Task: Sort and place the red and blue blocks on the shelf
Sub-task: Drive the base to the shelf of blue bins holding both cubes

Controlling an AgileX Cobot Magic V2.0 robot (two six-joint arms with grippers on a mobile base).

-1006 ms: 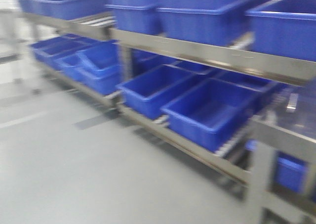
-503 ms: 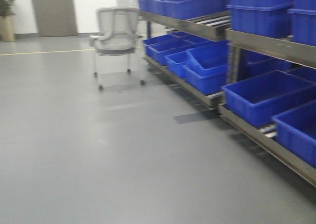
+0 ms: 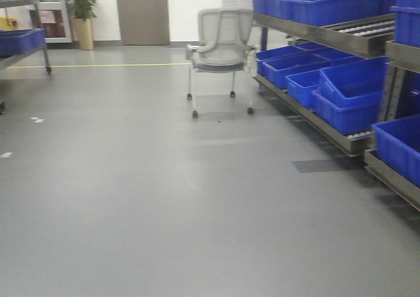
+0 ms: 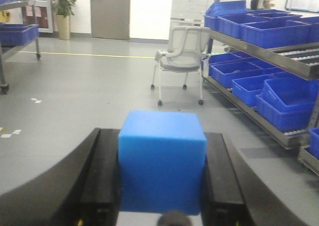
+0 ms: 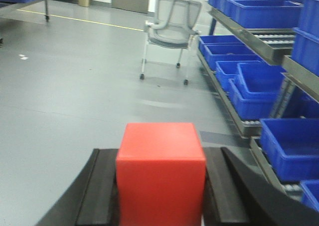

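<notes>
Blue plastic filled your front camera a second ago, close and blurred. Now that view looks down an open stretch of grey floor [image 3: 131, 198] toward a mesh office chair [image 3: 220, 38], and the shelf [image 3: 328, 38] has slid to the right edge, running away from you. Read that as the base swinging left, off the rack — you are not squared up to it at present. Neither cube has been set down. The blue block [image 4: 162, 163] sits clamped in the left end effector [image 4: 162, 141], and the red block [image 5: 160, 173] is gripped the same way in the right end effector [image 5: 160, 153], each cube filling the gap between the black jaws. So both are carried, none is placed, and the sorting is not yet begun. From the wrist views, the rack's blue bins [image 4: 286, 104] and the white roller tracks [image 4: 299, 56] on its upper tier lie off to the right, well apart from both cubes. In my judgement the base must bring the steel rail back in front of you before either arm can reach it — keep both grips firm through the turn, since a slip here would drop a cube to the floor.
</notes>
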